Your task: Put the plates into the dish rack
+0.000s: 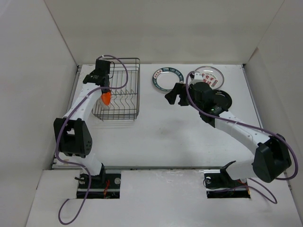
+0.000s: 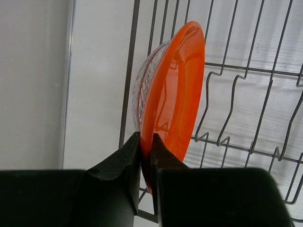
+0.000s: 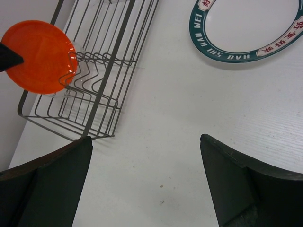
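The left fingers point(image 2: 118, 165) pinch the orange plate point(image 2: 177, 90) upright — ease it straight down between rack point(image 2: 129, 71) prongs — right fingers point(image 3: 52, 179) gape empty.

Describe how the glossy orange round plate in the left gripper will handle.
Probably stiff: the orange plate, pinched at its rim by the left gripper, doesn't sag. Gloss suggests slipperiness. On edge, it may roll unless the dark wire rack holds it.

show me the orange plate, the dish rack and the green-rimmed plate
orange plate point(image 2: 177, 94): left wrist view, on its glossy face
dish rack point(image 1: 116, 117): top external view, on its near wall
green-rimmed plate point(image 3: 246, 23): right wrist view, on its white centre
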{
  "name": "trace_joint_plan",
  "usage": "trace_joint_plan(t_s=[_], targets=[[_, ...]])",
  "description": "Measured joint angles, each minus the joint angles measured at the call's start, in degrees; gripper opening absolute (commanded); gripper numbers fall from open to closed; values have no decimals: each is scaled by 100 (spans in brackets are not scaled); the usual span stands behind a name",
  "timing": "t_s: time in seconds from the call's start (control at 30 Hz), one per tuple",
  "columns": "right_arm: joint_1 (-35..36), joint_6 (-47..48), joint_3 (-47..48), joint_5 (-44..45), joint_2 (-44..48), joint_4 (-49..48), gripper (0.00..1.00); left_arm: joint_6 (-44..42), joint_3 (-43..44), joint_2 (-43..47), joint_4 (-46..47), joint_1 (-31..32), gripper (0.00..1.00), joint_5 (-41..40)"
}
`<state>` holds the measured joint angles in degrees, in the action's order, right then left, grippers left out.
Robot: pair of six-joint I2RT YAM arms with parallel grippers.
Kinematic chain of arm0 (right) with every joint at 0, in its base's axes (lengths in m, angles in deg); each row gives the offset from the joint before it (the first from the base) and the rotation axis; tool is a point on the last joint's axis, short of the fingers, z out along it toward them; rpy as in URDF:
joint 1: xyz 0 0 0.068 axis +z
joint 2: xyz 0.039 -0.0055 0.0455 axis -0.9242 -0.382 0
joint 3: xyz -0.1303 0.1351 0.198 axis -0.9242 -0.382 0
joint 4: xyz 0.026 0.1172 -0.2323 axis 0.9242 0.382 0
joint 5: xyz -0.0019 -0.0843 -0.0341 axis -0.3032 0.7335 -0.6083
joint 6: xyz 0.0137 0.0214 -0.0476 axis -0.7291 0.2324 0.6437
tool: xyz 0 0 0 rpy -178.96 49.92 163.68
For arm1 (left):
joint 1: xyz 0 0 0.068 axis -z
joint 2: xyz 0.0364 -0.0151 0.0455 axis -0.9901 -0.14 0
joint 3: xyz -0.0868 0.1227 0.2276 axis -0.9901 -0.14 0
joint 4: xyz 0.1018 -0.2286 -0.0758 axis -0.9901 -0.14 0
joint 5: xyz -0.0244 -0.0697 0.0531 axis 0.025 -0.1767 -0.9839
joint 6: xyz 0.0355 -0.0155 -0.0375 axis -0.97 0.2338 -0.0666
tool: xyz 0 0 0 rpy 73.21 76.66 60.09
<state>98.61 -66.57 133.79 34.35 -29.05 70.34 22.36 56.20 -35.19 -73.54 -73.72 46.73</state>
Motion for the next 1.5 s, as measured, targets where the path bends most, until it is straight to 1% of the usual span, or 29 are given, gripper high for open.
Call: trace_joint_plan(t_s=[0.03,0.07,0.2,0.23,0.3,0.37,0.47,0.5,0.53,0.6,0.63,0.67,0.7,0.73,0.77,0.93,1.03,1.1,1.17,1.2,1.27,1.33,1.43,1.5], targets=[[2,-2,0,-7,0,0,100,4,-37,0,24,0,1,15],[2,-2,0,-9,0,0,100,9,-66,0,35,2,7,39],[2,-17,0,-11,-11,2,100,7,-175,2,31,0,23,170],[2,-22,0,-11,-24,0,100,-4,-190,2,35,0,32,188],[2,-44,0,-7,-57,0,100,-9,-197,11,39,0,38,236],[-24,-66,0,-7,-98,4,100,-17,-197,13,42,0,48,278],[-103,-90,0,-2,-149,2,100,-13,-197,31,39,0,53,341],[-155,-101,0,13,-157,2,100,-17,-197,48,39,0,57,358],[-238,-105,-2,24,-160,20,100,-39,-197,87,35,0,60,396],[-520,-129,-31,59,-149,0,100,-66,-190,199,7,0,71,501],[-750,-157,-74,83,-138,-7,100,-87,-173,258,-52,0,87,597],[-973,-190,-127,114,-131,-11,100,-142,-105,334,-87,0,88,647],[-1239,-223,-197,103,-129,-20,100,-138,-31,396,-107,0,94,715],[-1558,-282,-280,129,-125,-22,100,-164,52,459,-118,0,95,782],[-1880,-352,-378,170,-125,-24,100,-179,153,529,-131,0,100,881],[-3545,-861,-933,358,-127,4,100,-271,667,800,-129,0,100,1311],[-4214,-1102,-1064,415,-284,46,100,-286,833,883,-129,0,100,1561],[-4452,-1204,-1067,393,-540,37,100,-313,866,911,-144,0,100,1714],[-4594,-1255,-1067,297,-780,46,97,-343,887,911,-175,0,100,1869],[-4647,-1261,-1060,234,-929,44,97,-363,887,911,-192,0,100,1952],[-4750,-1259,-1014,57,-1250,42,94,-407,887,911,-223,0,100,2052],[-4822,-1244,-946,-136,-1569,22,94,-455,887,911,-236,0,100,2138],[-4874,-1198,-688,-326,-1687,-7,92,-511,887,914,-256,0,100,2210],[-4872,-1165,-544,-481,-1814,-4,88,-553,887,916,-258,-13,100,2269]])
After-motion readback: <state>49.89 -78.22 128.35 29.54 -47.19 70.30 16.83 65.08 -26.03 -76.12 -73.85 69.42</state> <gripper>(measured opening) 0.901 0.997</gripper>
